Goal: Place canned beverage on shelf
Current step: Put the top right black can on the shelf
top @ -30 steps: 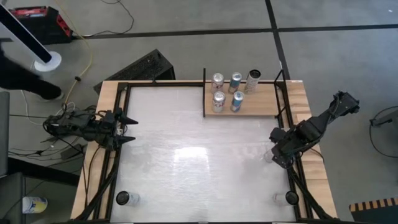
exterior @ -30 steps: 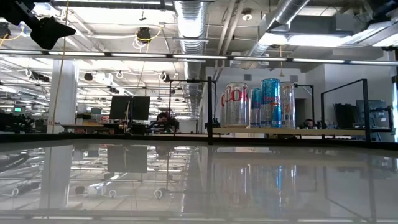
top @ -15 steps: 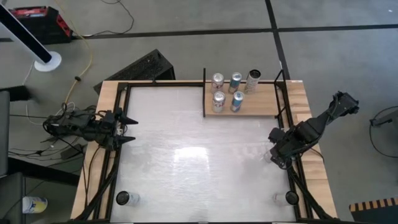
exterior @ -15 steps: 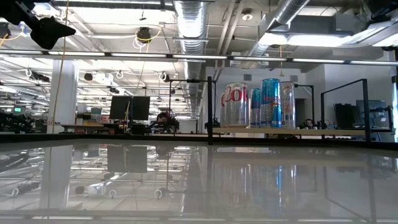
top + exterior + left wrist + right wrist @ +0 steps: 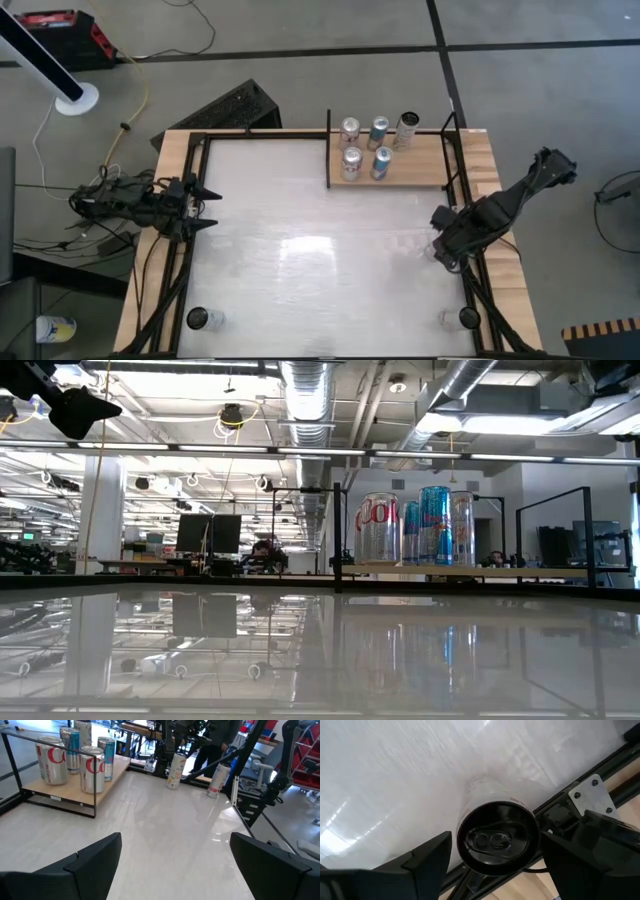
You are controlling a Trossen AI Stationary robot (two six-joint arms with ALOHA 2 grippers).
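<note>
Five cans [image 5: 365, 147] stand on the shelf [image 5: 420, 170]; right claw [image 5: 490, 855], open, straddles a can [image 5: 497, 832].

Glossy white tabletop [image 5: 300, 660] fills foreground, mirroring ceiling lights. Light wooden shelf board [image 5: 470, 571] with thin black posts at right, far side. Silver red-lettered can [image 5: 380, 528], blue cans [image 5: 434, 525] upright on it. Dark arm part [image 5: 75, 408] top left. Office monitors [image 5: 208, 532] behind.
</note>
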